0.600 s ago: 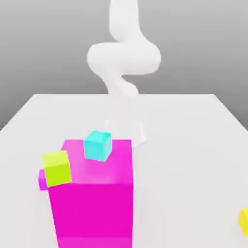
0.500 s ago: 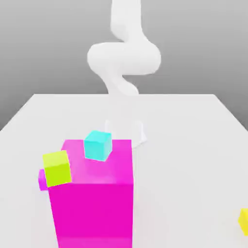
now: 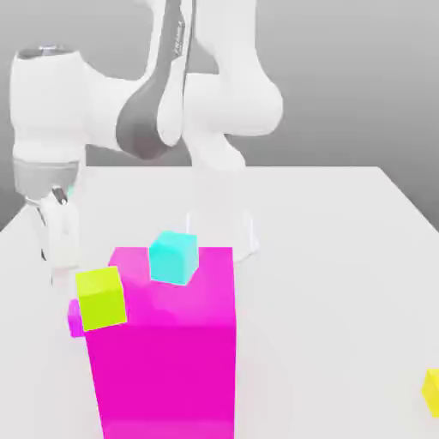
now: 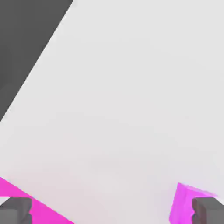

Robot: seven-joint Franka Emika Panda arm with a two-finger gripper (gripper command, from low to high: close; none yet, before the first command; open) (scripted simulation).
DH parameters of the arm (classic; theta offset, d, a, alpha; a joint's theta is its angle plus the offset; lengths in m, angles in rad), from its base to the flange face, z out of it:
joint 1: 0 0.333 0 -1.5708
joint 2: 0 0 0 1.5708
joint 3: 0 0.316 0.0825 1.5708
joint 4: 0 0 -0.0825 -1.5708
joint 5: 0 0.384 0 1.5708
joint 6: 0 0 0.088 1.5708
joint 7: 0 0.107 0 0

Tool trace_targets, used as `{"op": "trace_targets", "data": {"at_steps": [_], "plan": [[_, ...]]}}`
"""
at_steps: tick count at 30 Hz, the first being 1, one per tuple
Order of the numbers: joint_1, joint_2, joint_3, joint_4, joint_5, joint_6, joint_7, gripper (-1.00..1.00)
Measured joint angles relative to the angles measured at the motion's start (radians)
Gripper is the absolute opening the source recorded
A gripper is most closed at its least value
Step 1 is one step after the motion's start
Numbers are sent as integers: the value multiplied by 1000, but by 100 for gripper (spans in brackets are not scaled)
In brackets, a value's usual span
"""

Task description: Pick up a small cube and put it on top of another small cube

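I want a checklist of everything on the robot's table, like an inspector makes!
Surface: white table, flat.
Job's things: small magenta cube peeks out behind the yellow-green cube, mostly hidden; cyan cube sits on the big block's top.
Clutter: large magenta block at the front; yellow-green cube at its left in the exterior view; another yellow cube at the right edge.
Grippers: gripper open, holding nothing, above the table near the yellow-green cube.
Cables: nothing seen.
Surroundings: plain grey backdrop.
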Motion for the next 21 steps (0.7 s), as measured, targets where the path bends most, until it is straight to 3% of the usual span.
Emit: {"op": "trace_targets", "data": {"at_steps": [3,8,9,16,21], "plan": [[-27,110,2,-33,79,81,-7,0],[-114,291,110,-5,171,225,-69,0],[-131,323,128,1,176,252,-74,-100],[-137,329,134,2,174,257,-71,-100],[-104,173,81,-28,94,132,-11,-100]]}}
